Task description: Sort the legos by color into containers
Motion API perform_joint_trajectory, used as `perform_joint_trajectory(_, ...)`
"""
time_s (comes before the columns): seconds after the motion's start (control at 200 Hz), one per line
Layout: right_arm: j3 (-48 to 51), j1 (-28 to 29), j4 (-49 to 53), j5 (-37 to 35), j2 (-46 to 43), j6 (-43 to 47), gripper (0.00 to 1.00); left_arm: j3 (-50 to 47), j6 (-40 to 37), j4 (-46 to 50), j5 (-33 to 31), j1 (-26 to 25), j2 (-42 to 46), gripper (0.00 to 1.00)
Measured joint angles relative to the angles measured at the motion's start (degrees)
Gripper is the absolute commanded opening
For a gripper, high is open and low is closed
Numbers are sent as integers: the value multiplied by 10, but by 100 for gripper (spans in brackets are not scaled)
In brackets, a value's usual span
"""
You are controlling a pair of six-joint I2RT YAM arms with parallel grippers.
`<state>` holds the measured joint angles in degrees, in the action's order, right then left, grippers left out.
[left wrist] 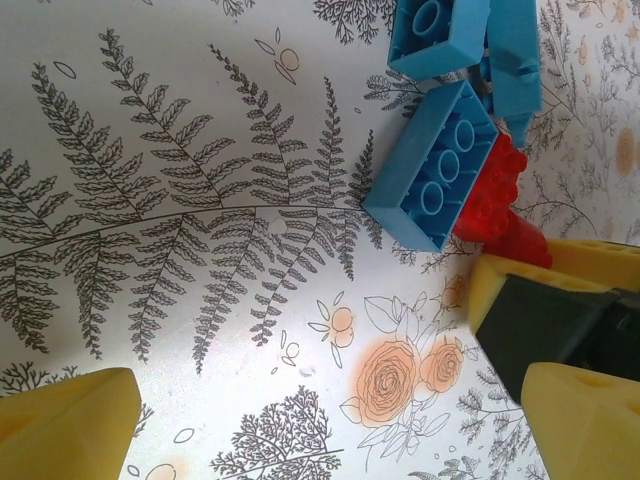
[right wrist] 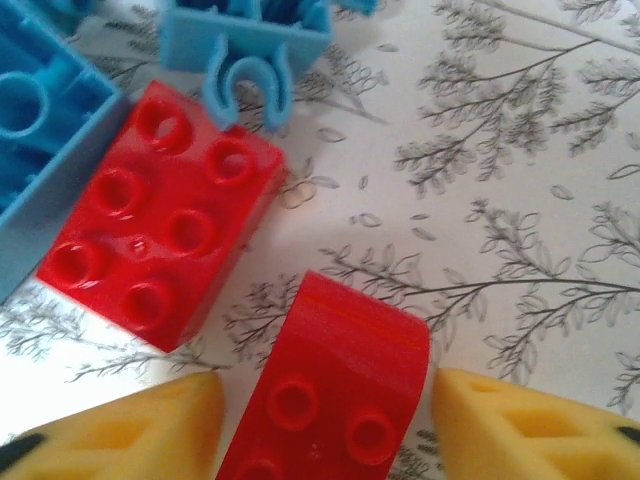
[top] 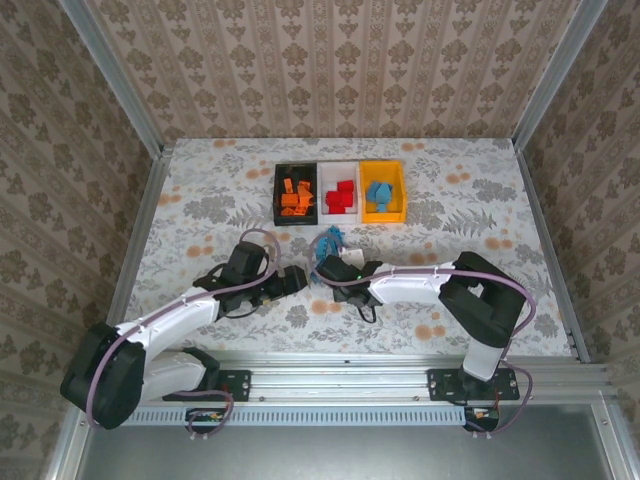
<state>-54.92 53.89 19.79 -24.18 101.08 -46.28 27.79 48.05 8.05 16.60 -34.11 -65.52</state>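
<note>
The floral counter [top: 200,180] spans the middle of the overhead view. The left arm [top: 170,325] reaches up from the lower left and the right arm [top: 430,285] from the lower right, and they meet near the centre.

Three bins stand side by side in the upper middle. The black bin [top: 278,195] holds orange legos [top: 297,195], the white bin [top: 342,166] holds red legos [top: 342,197], and the yellow bin [top: 401,190] holds light blue legos [top: 379,192].

The left pincer [top: 297,280] is released. In the left wrist view its yellow pads [left wrist: 70,425] are spread wide at the bottom corners, over bare counter, with nothing between them.

The right pincer [top: 325,265] sits just beside it, at a small heap of loose legos [top: 330,240] below the bins. In the right wrist view it is closing around a red arched brick [right wrist: 340,380] at the bottom centre, with a pad on each side.

In that view a red six-stud brick [right wrist: 160,240] lies just beside it at the left. A light blue brick [right wrist: 40,120] touches that one at the upper left, and a light blue clip piece [right wrist: 250,50] lies at the top.

In the left wrist view a long light blue brick [left wrist: 435,170] lies at the upper right against a red one [left wrist: 495,200].
</note>
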Motion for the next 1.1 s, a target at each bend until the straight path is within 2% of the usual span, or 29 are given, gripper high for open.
perform_joint_trajectory(0.265, 43, -2, 8, -19, -48, -4, 34, 0, 0, -14, 1, 0, -22, 100)
perform_joint_trajectory(0.52, 42, -5, 12, -29, -88, 25, 33, 0, 0, -15, 3, 0, -35, 100)
perform_joint_trajectory(0.62, 12, -26, 14, -32, -99, 58, 33, 0, 0, -12, 2, 0, -35, 100)
perform_joint_trajectory(0.72, -38, -76, 5, -26, -97, 103, 33, 2, 0, -7, 2, 0, -35, 100)
perform_joint_trajectory(0.91, -202, -171, -13, 3, 15, 178, 34, 30, -17, 21, 2, -9, -45, 100)
perform_joint_trajectory(1.105, -345, -195, 6, 23, 155, 230, 38, 65, -57, 65, -12, -35, -50, 98)
